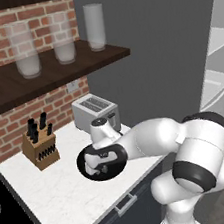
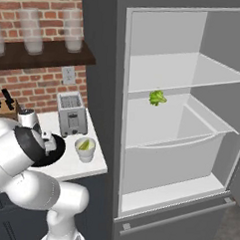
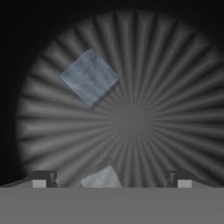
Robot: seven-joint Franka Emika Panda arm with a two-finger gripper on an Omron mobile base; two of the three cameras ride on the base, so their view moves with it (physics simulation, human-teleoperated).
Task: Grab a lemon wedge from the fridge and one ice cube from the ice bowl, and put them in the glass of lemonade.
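My gripper points straight down into the ice bowl, a wide black bowl with a ribbed inside, and its jaws stand wide open and hold nothing. One pale ice cube lies toward the top left of the hand view. A second ice cube sits between my fingertips, partly cut off at the bottom. From the base, my hand hangs over the ice bowl on the counter. The glass of lemonade stands right of the bowl, with a small yellow-green lemon wedge in it. The fridge stands open.
A toaster stands just behind the bowl, and a knife block is at the back left. Tall clear glasses line the shelf above. A green leafy item lies on a fridge shelf. The open fridge door is at my right.
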